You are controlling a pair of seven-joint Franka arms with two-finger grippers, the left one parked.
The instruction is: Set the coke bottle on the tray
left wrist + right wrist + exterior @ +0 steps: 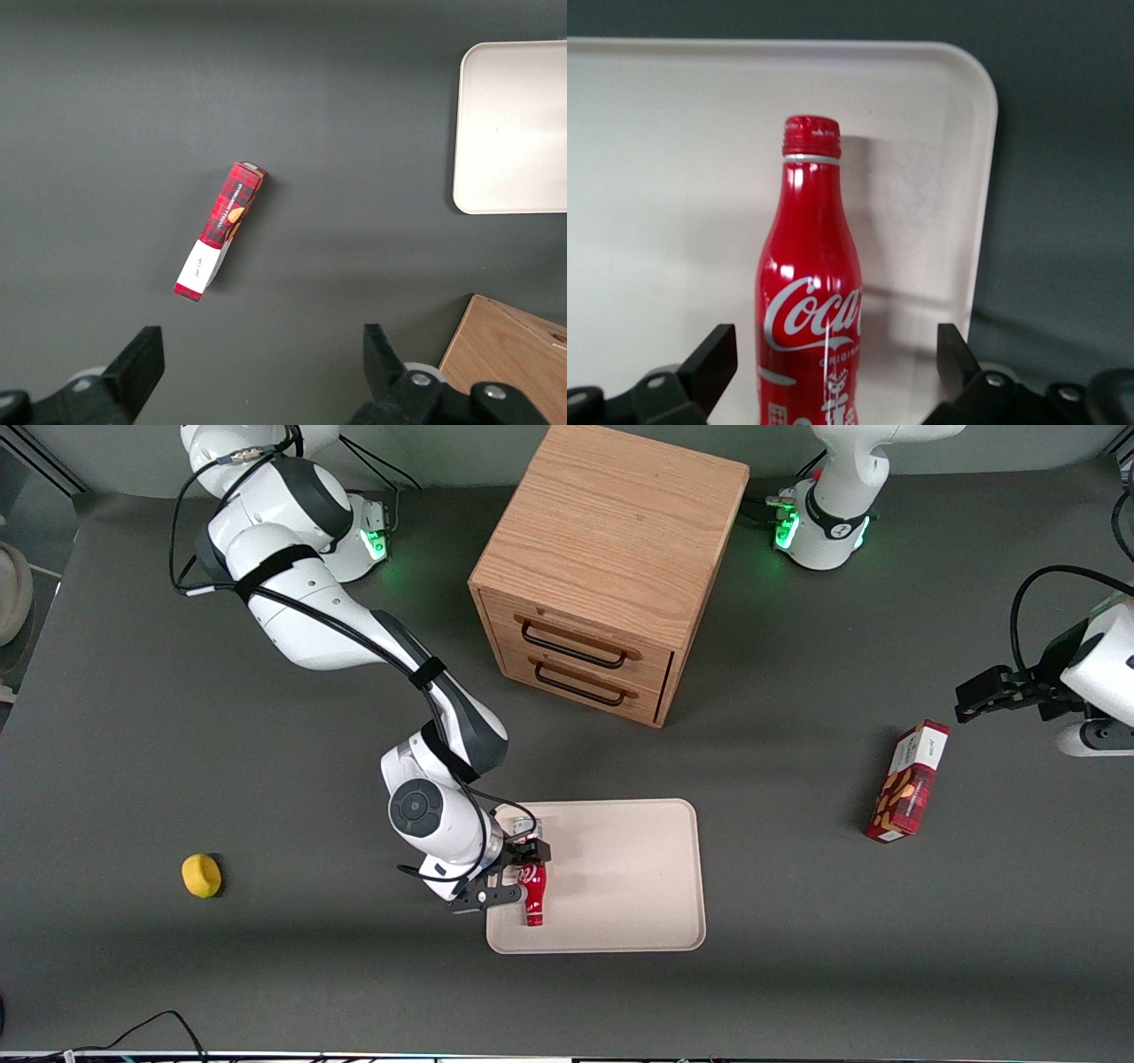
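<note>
Grey counter [797, 921], beige tray [638, 868]: shiny red bottle [533, 899] with white script lies on it, hand [514, 877] spread wide around it, not gripping.

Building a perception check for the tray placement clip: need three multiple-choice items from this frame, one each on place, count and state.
1. Where is the slim red coke bottle?
A. on the table beside the yellow lemon
B. lying on the cream rectangular tray
C. on top of the wooden cabinet

2. How many drawers does the wooden cabinet show?
A. one
B. two
C. three

3. How are the fingers of the right arm's gripper?
A. spread wide, clear of the bottle
B. clamped on the bottle's cap
C. shut on the snack box

Key: 1 B, the bottle lies inside the rim. 2 B, two dark handles on the front. 3 A, the wrist view shows gaps either side of the bottle.
</note>
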